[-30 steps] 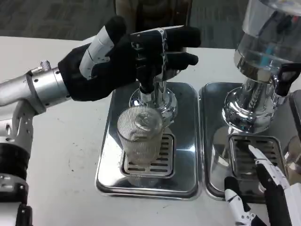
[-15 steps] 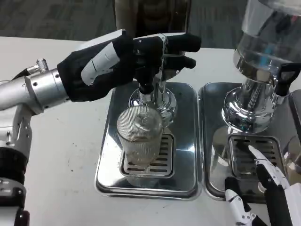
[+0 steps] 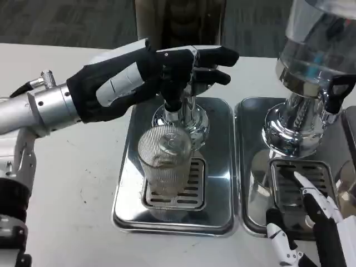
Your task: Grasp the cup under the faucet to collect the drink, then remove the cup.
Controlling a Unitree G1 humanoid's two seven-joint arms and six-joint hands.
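The left hand [image 3: 139, 78] holds its black fingers [image 3: 214, 55] nearly straight at the faucet lever [image 3: 173, 83], while the ribbed glass cup [image 3: 165, 164] stands on the drip tray [image 3: 125, 194] directly below those fingers, so the filling step appears yet to begin. The right hand [image 3: 308, 222] waits with fingers apart, holding nothing, well right of the cup; after the filling, it seems, the cup must be grasped and lifted clear.

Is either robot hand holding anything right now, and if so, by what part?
The left robot hand is at the dispenser's tap lever, fingers stretched out near it; a firm grip cannot be told. The cup stands unheld. The right robot hand holds nothing.
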